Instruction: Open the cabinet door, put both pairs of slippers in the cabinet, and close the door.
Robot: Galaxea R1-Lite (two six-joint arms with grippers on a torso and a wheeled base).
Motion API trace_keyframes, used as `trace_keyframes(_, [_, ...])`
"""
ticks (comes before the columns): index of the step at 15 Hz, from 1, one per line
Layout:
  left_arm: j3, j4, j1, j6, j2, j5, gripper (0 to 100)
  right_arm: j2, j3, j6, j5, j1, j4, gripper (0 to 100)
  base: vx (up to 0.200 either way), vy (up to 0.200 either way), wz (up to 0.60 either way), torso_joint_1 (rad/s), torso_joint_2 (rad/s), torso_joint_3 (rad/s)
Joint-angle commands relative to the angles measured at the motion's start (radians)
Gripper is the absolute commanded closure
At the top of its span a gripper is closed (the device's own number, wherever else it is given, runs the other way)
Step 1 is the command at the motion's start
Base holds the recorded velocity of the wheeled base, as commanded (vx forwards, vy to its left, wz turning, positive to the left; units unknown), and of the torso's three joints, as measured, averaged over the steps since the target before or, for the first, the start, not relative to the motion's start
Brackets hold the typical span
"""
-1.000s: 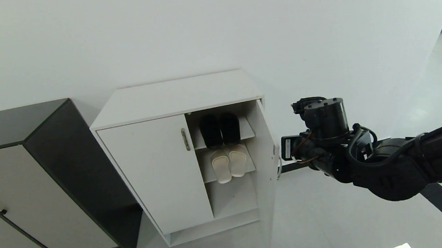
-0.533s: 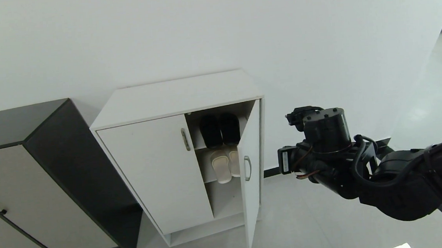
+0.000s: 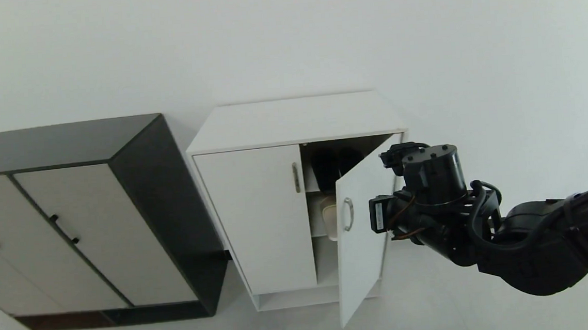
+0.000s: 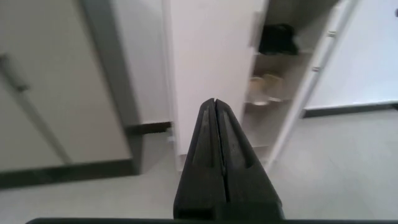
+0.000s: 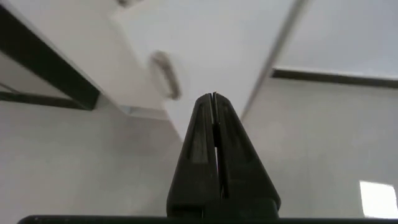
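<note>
Cabinet door (image 3: 360, 222) ajar, black slippers (image 3: 331, 166) and white slippers (image 3: 330, 215) on shelves inside; right gripper (image 5: 213, 98) pinched together near door, left gripper (image 4: 214, 102) likewise together.

Cabinet (image 3: 296, 121) was plain white on top and both doors, with no pattern; its door handles (image 3: 348, 214) were silvery metal; upper pair of slippers (image 3: 325, 169) inside was black; lower pair of slippers (image 3: 330, 218) was cream; neighbouring cabinet (image 3: 161, 195) had a black carcass, pale grey door fronts and black handles (image 3: 63, 229); wall (image 3: 285, 36) was white, unmarked; floor (image 3: 438, 305) was pale grey; skirting strip (image 5: 336, 78) was black; left gripper (image 4: 214, 109) and right gripper (image 5: 214, 102) were both matt black.
</note>
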Motion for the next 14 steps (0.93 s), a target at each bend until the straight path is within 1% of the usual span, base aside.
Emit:
trace_keyframes(1, [0.0, -0.001, 0.0, -0.001, 0.001, 0.0, 100, 0.003, 0.002, 0.0, -0.001, 0.0, -0.001, 100, 0.0, 0.0, 0.0, 0.0, 0.0, 0.0])
trace_keyframes(5, [0.0, -0.001, 0.0, -0.001, 0.001, 0.0, 100, 0.0, 0.005, -0.026, -0.007, -0.022, -0.004, 100, 0.0, 0.0, 0.0, 0.0, 0.0, 0.0])
trace_keyframes(9, [0.0, -0.001, 0.0, 0.001, 0.001, 0.0, 100, -0.034, 0.051, -0.038, 0.011, -0.043, -0.003, 100, 0.0, 0.0, 0.0, 0.0, 0.0, 0.0])
trace_keyframes(10, [0.0, -0.001, 0.0, 0.001, 0.001, 0.0, 100, -0.037, 0.081, -0.043, 0.066, -0.052, -0.004, 100, 0.2, 0.0, 0.0, 0.002, 0.01, 0.007])
trace_keyframes(11, [0.0, -0.001, 0.0, 0.002, 0.001, 0.0, 100, -0.032, 0.115, -0.049, 0.171, -0.083, -0.038, 100, 0.2, 0.0, 0.0, 0.002, 0.0, -0.002])
trace_keyframes(12, [0.0, -0.001, 0.0, 0.002, 0.001, 0.0, 100, -0.023, 0.138, -0.052, 0.246, -0.114, -0.087, 100, 0.2, 0.0, 0.0, -0.017, 0.0, 0.007])
trace_keyframes(14, [0.0, -0.001, 0.0, 0.002, 0.001, 0.0, 100, -0.019, 0.184, -0.075, 0.344, -0.163, -0.172, 100, 0.2, 0.0, 0.0, 0.0, 0.0, 0.007])
